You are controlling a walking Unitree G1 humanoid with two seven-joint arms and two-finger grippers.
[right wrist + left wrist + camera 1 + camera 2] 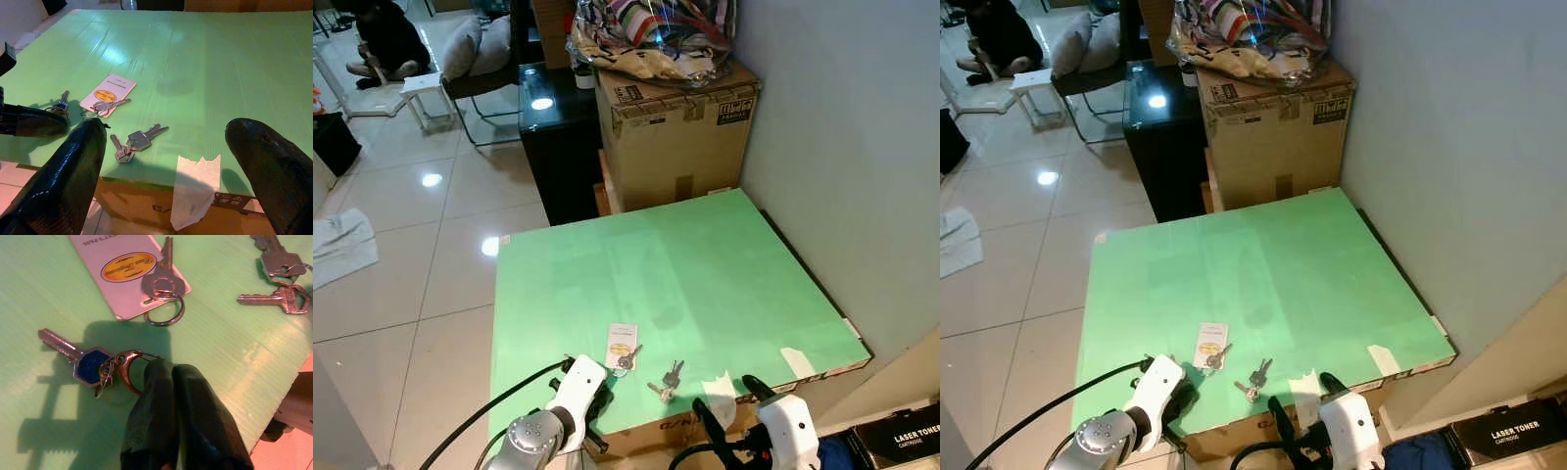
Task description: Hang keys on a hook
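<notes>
Left gripper sits at the near edge of the green board, fingers pressed together, tips touching the brass clasp of a blue-headed key without clearly pinching it. At two o'clock from it lies a key on a white tag, then a pair of silver keys at three o'clock. Right gripper hovers at the board's near edge, fingers spread wide, empty. Torn white tape lies between them.

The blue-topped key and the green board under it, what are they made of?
The blue-topped key looks like shiny metal with a likely plastic blue cap, on a brownish, brassy-looking clip. The green board seems corrugated plastic: fine ribbed lines, slight sheen.
</notes>
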